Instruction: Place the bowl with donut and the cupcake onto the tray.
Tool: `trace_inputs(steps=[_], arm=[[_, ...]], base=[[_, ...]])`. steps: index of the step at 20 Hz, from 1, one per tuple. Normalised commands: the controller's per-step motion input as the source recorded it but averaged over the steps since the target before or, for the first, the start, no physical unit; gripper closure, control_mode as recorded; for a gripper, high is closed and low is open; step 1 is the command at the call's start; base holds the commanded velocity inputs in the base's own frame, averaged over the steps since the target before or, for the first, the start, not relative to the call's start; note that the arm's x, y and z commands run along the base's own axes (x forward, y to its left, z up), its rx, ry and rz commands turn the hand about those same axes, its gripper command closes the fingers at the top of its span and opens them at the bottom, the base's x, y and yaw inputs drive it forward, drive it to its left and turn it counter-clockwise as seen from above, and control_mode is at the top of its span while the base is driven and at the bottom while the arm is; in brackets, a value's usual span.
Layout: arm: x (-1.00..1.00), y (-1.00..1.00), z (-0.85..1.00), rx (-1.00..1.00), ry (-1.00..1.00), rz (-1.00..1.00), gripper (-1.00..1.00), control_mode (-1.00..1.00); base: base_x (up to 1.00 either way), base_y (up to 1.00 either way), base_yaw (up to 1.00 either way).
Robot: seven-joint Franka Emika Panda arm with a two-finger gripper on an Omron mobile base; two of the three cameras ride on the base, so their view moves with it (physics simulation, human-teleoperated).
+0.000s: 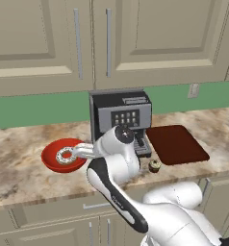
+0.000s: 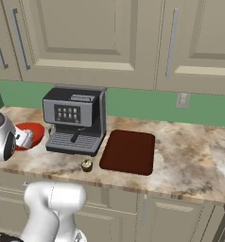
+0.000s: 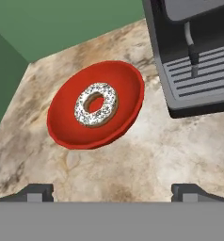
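The bright red bowl (image 3: 128,89) sits on the counter left of the coffee machine, with the white-iced sprinkled donut (image 3: 83,110) lying in its middle. My gripper (image 3: 114,193) hovers over the counter just short of the bowl's near rim, open, its fingertips (image 3: 36,192) wide apart with nothing between them. In the left base view the hand (image 1: 79,152) reaches over the bowl (image 1: 51,161) and donut (image 1: 64,156). The tiny cupcake (image 1: 154,166) stands near the counter's front edge. Right of the machine lies the flat maroon tray (image 1: 176,144), bare.
A black and silver coffee machine (image 1: 121,117) stands between bowl and tray, its drip grate (image 3: 203,75) close to the bowl's right side. A green wall and beige upper cabinets back the counter. My arm's wrist crosses in front of the machine in the left base view.
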Motion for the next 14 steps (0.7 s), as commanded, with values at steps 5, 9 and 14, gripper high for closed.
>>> trace_inputs(steps=[5,9,14], arm=[[0.47,0.06,-0.17,-0.02,0.05,-0.08,-1.00,-1.00],[0.44,0.00,-0.04,0.00,0.13,-0.03,-1.00,-1.00],[0.01,0.00,0.00,0.00,0.01,0.00,-1.00,-1.00]], base=[[0.00,0.00,0.00],[0.00,0.00,0.00],[0.00,0.00,0.00]])
